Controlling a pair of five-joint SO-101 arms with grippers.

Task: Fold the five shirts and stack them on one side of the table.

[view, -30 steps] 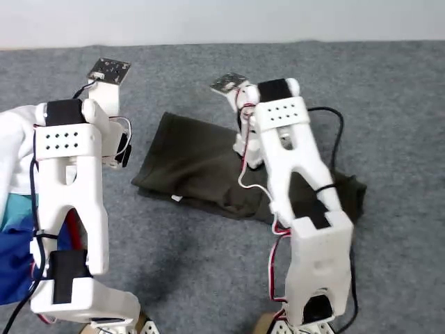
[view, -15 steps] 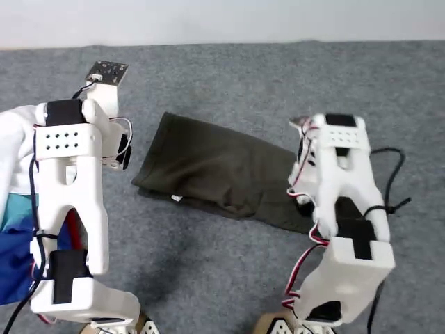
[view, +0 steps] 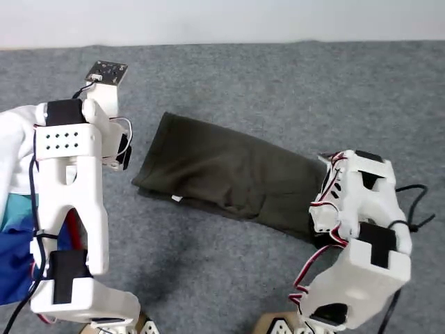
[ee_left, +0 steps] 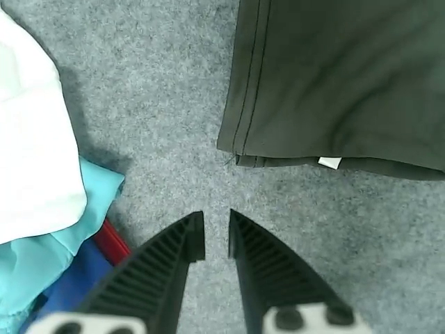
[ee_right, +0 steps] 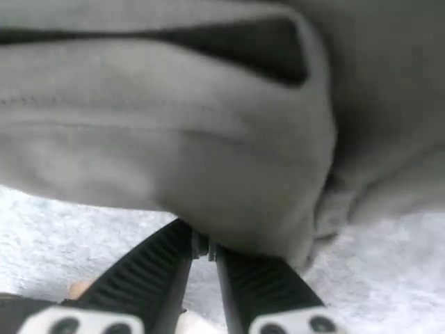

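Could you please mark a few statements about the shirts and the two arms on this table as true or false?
1. The dark shirt lies spread on the table. True.
2. The left gripper holds the white shirt. False: its jaws are slightly apart and hold nothing, over bare table beside the pile.
3. A turquoise shirt shows from under the white shirt. True.
4. The right gripper is over the middle of the dark shirt. False: it is at the shirt's edge.
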